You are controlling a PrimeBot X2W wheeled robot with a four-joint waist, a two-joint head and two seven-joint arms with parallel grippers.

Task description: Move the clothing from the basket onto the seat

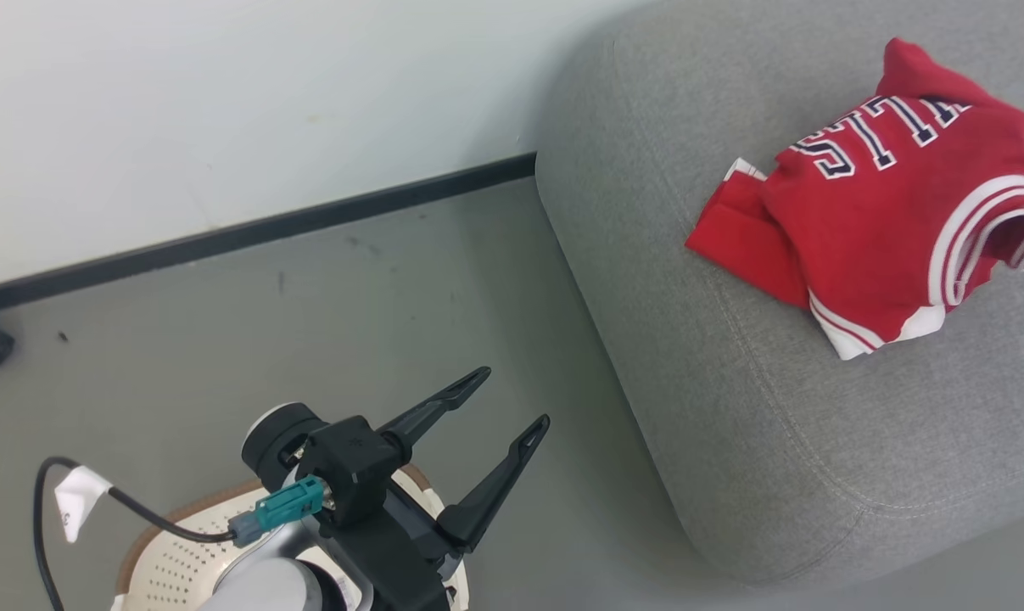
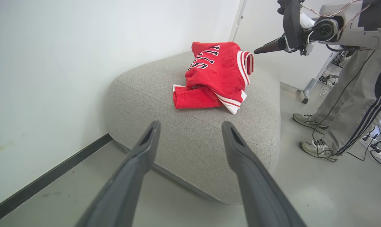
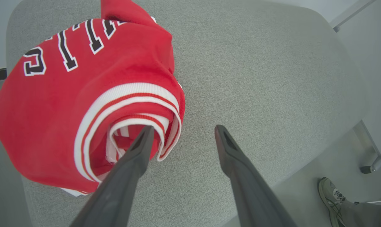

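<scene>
Shows the red jersey [image 1: 893, 195] heaped on the grey seat [image 1: 774, 424], a plain red garment [image 1: 736, 233] poking out from under it. Catches the right gripper [image 3: 184, 129] with jaws spread and empty, one finger at the striped collar's mouth. Finds the left gripper [image 1: 512, 397], jaws likewise spread, above the cream basket [image 1: 168, 568] on the floor.

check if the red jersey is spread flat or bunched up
Bunched up: the jersey sits humped on the seat, its striped trim curled into a loop.

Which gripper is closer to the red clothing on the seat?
The right gripper, fingers open at the striped collar of the jersey; the left gripper hangs beside the seat, near the basket.
</scene>
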